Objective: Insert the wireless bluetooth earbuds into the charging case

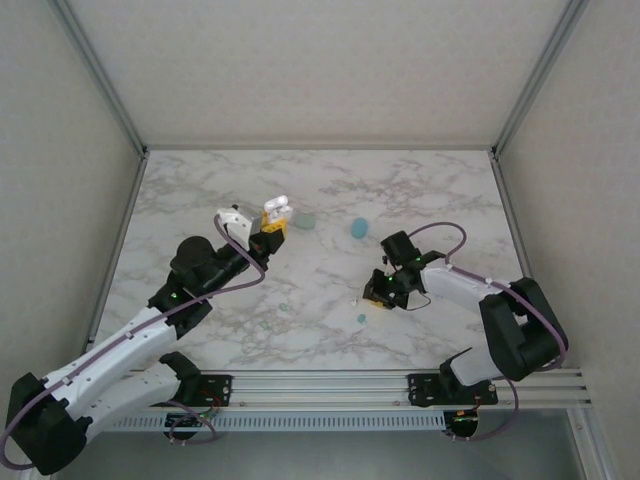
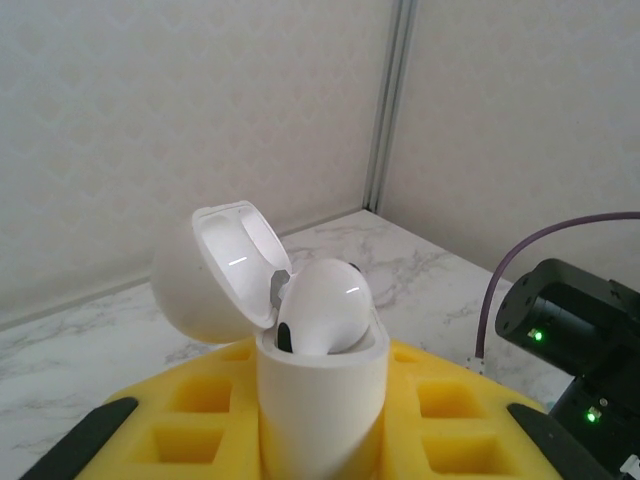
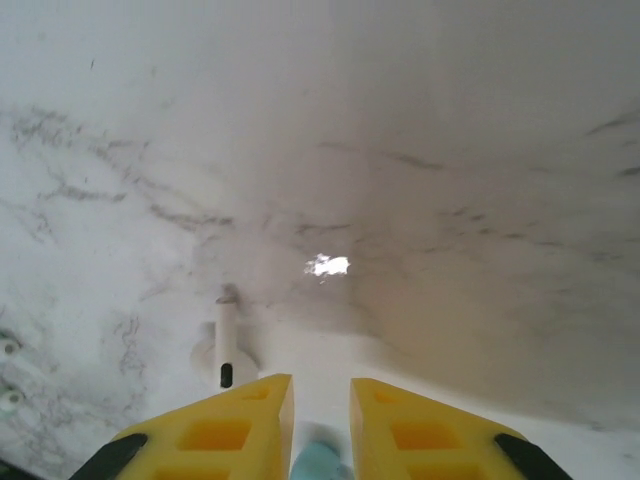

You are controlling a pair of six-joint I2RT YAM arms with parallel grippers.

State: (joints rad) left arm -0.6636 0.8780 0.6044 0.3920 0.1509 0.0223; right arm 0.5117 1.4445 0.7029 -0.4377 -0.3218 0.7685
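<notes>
My left gripper (image 1: 268, 238) is raised above the table and shut on an open white charging case (image 2: 320, 400). The case's lid (image 2: 225, 270) is swung back. A white earbud (image 2: 325, 305) sits in its mouth, and the same case (image 1: 276, 210) shows left of centre from above. My right gripper (image 1: 378, 297) is low over the marble. Its yellow fingers (image 3: 250, 420) stand nearly together, with a blurred blue-teal earbud (image 3: 320, 465) on the table just below them. A second white earbud (image 3: 225, 345) lies flat on the table just left of those fingers.
A pale green case (image 1: 304, 219) and a blue-teal case (image 1: 359, 228) lie shut behind the grippers. A small teal bud (image 1: 361, 318) and a pale green bud (image 1: 283, 306) lie loose on the marble table (image 1: 200, 200). Walls enclose three sides.
</notes>
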